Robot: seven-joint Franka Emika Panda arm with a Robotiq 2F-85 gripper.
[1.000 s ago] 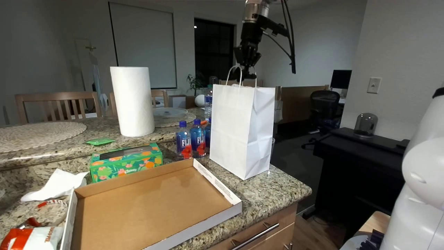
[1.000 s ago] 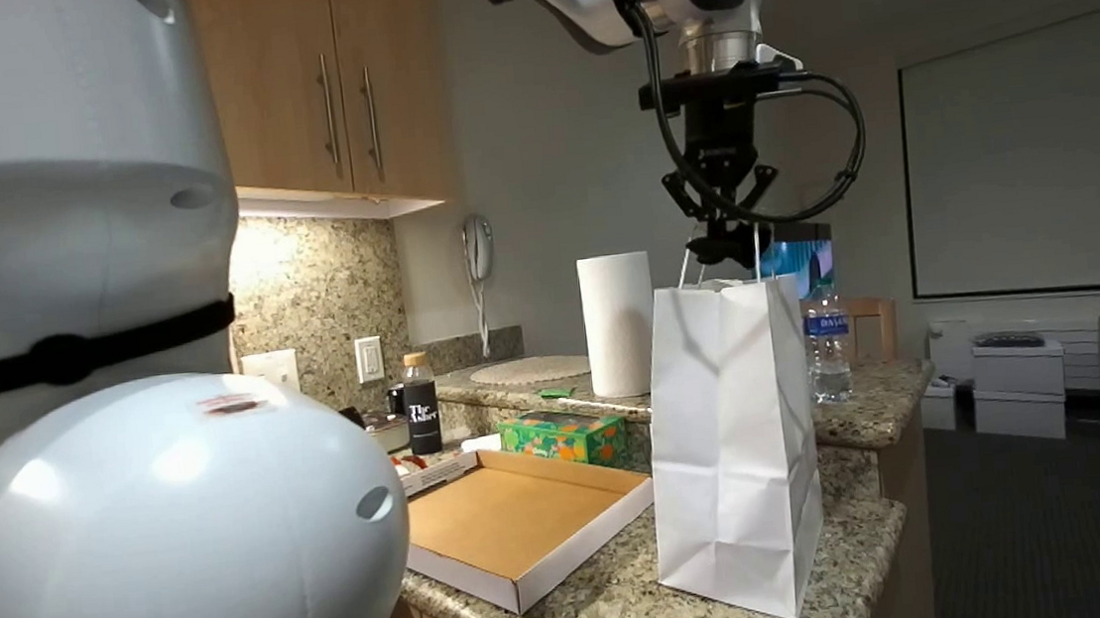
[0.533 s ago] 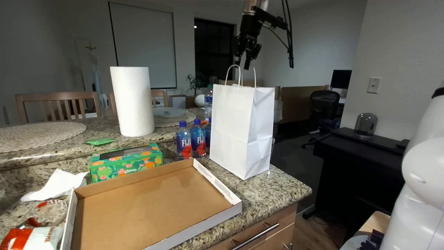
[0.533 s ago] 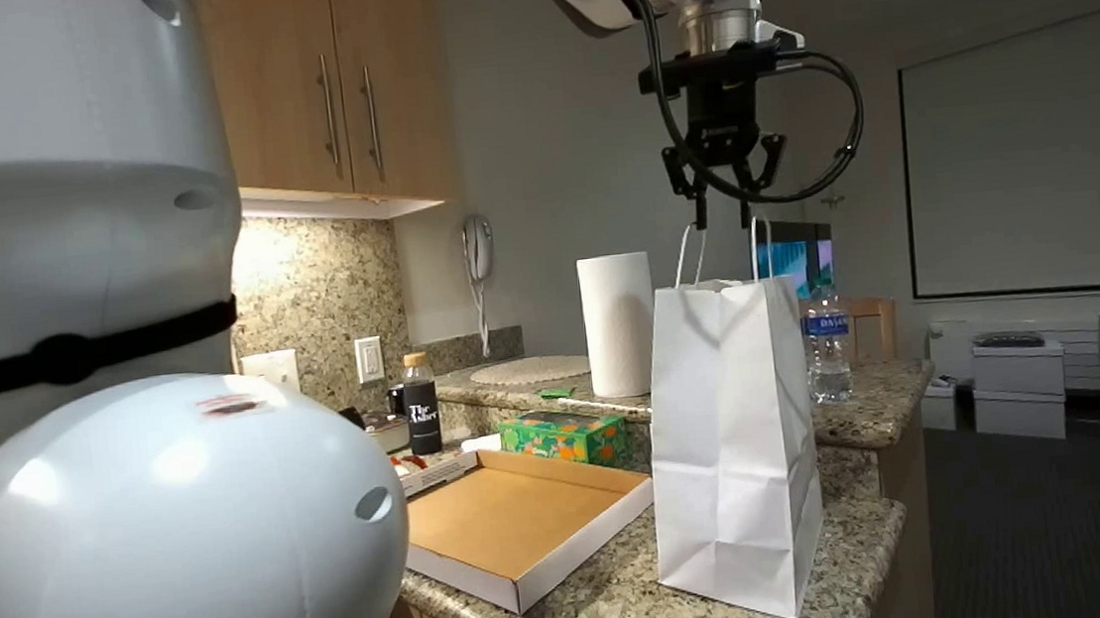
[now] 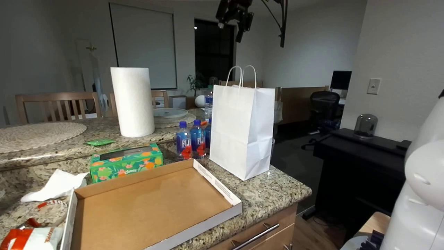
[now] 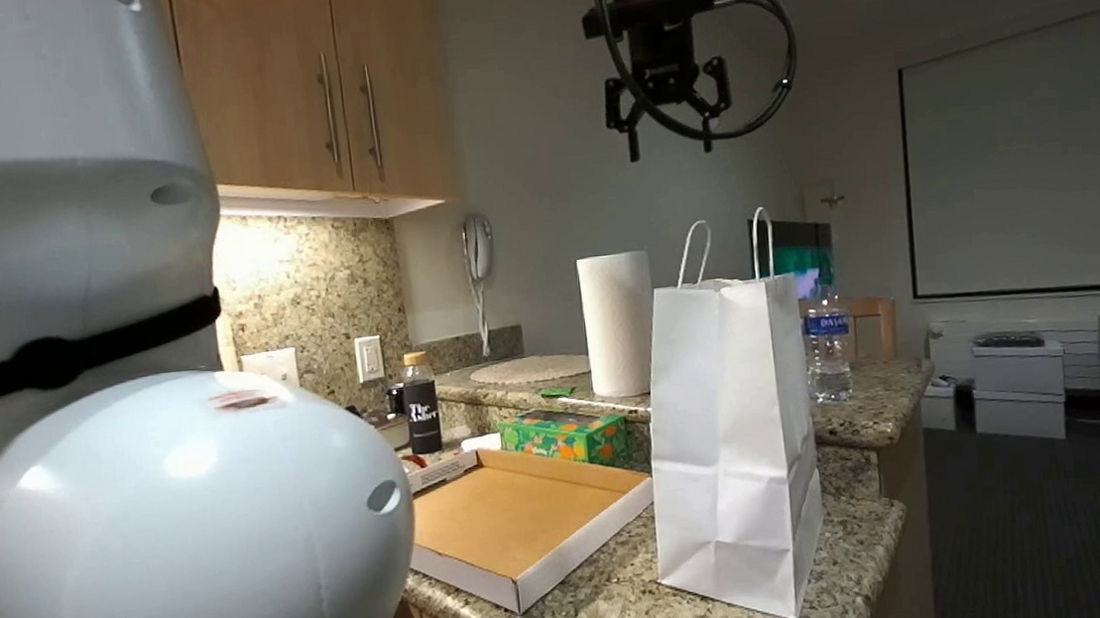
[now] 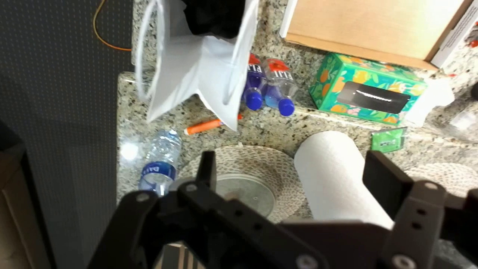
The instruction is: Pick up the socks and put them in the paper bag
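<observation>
The white paper bag (image 5: 230, 128) stands upright on the granite counter with both handles up, and both exterior views show it. Looking down in the wrist view, I see black socks (image 7: 214, 16) bunched inside the bag (image 7: 179, 74); how many cannot be made out. My gripper (image 6: 671, 148) hangs well above the bag's handles, apart from it. The fingers (image 7: 388, 179) are spread wide and hold nothing. In the wrist view a paper towel roll and a placemat lie far below the gap of the gripper (image 7: 290, 160).
Beside the bag are a shallow cardboard tray (image 5: 235, 207), Fiji bottles (image 5: 198, 139) and a floral tissue box (image 5: 126, 163). On the raised counter stand the paper towel roll (image 5: 133, 102) and a Dasani bottle (image 6: 827, 349). An orange marker (image 7: 203, 127) lies behind the bag.
A second ago my gripper was shut on a black sock at the bag's mouth. It has opened, the sock has dropped out of it, and the arm has risen away from the bag.
</observation>
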